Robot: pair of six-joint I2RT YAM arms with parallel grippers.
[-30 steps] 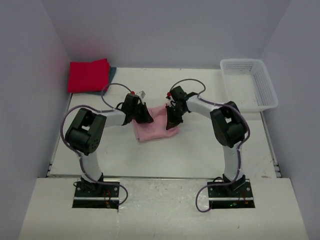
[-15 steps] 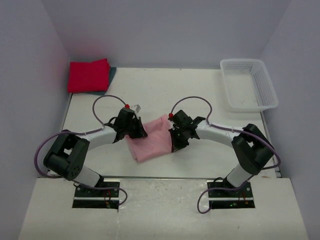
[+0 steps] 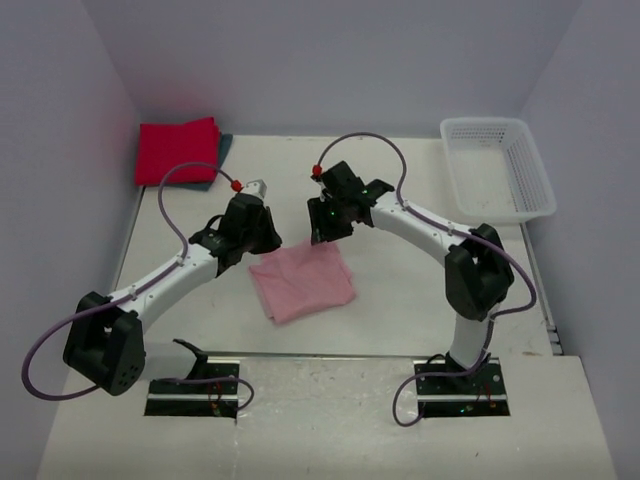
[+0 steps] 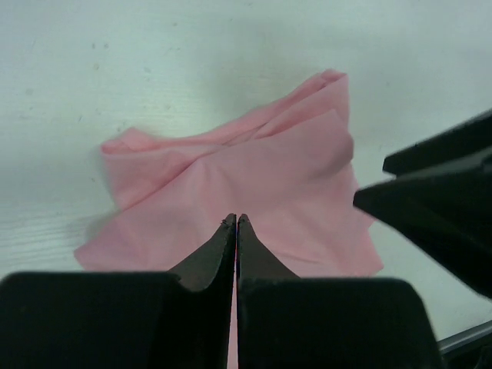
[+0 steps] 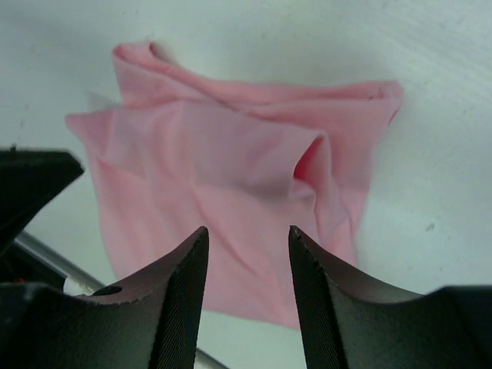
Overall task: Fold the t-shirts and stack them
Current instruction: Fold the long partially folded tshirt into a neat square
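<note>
Two grippers were held up near pink shirt [image 3: 302, 283], nothing gripped: left gripper [image 4: 235, 224] was pressed together, right gripper [image 5: 246, 232] was spread. Pink shirt was laid folded mid-counter [image 3: 420, 310]. Red shirt [image 3: 177, 150] was stacked on teal shirt [image 3: 225, 145], far left corner.

One pale pink t-shirt [image 3: 302, 283], one crimson-red t-shirt [image 3: 177, 150] and one dark teal t-shirt [image 3: 225, 146], seen only as a sliver: three in all. One white mesh basket [image 3: 485, 122]. One tabletop [image 3: 400, 300]. Two robot arms: left arm [image 3: 160, 285], right arm [image 3: 420, 225].
</note>
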